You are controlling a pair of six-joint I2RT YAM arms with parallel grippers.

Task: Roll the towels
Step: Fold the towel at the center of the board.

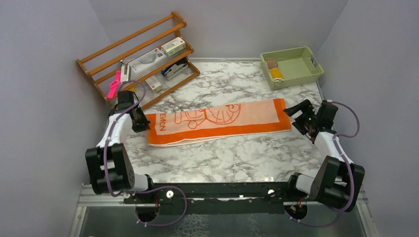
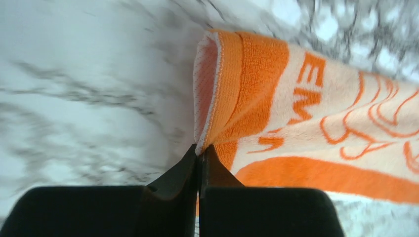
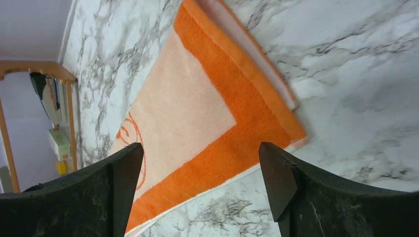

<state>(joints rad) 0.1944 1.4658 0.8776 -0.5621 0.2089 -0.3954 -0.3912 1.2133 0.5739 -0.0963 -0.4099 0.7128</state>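
Note:
The orange and pale peach towel point(image 1: 217, 122) lies folded into a long strip across the middle of the marble table point(image 1: 232, 158). My left gripper point(image 1: 142, 123) is at its left end. In the left wrist view that gripper point(image 2: 200, 148) is shut on the towel's end edge point(image 2: 217, 98), which is lifted and curled over. My right gripper point(image 1: 295, 117) is open just off the towel's right end. In the right wrist view it point(image 3: 200, 148) hovers over the towel's orange corner point(image 3: 237, 128), touching nothing. A small mustard-yellow roll point(image 1: 275, 73) lies in the green basket.
A green plastic basket point(image 1: 301, 68) stands at the back right. A tilted wooden rack point(image 1: 141, 54) with boxes, a stapler and a pink item stands at the back left, close behind my left arm. Grey walls close in both sides.

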